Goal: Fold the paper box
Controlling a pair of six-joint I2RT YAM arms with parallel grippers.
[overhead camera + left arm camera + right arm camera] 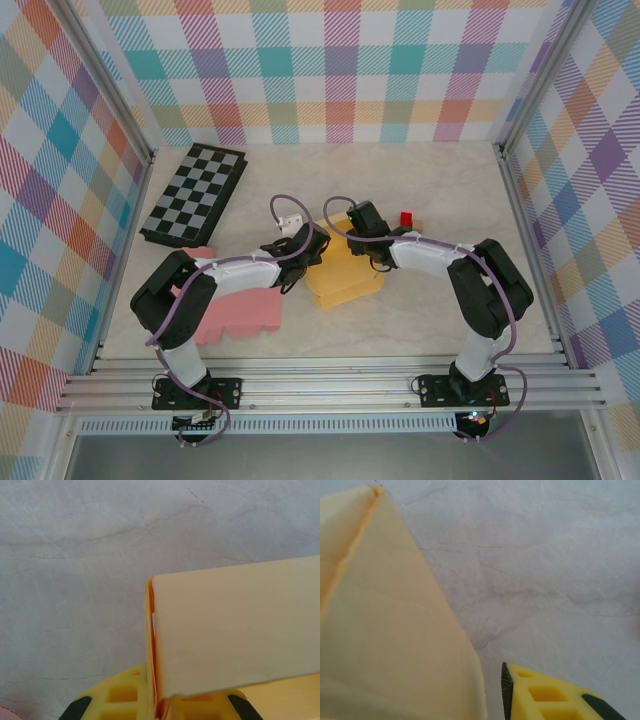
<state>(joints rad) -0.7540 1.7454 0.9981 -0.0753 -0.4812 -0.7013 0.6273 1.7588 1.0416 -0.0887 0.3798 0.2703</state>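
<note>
From above, we see the yellow paper box (345, 278) lying mid-table (430, 320), with the left gripper (298, 262) at its left edge and the right gripper (365, 238) at its far side (a chessboard (195, 195) lies at the far left, well apart). At the left wrist, we see the left gripper (160, 702) pinched together on an upright folded edge of the paper box (235, 635). At the right wrist, one yellow finger (545, 695) stands just beside a slanting panel of the paper box (385, 630); this pincer is partly apart, not clamped.

left claw (159, 706) tightly closed, angled downward
</note>
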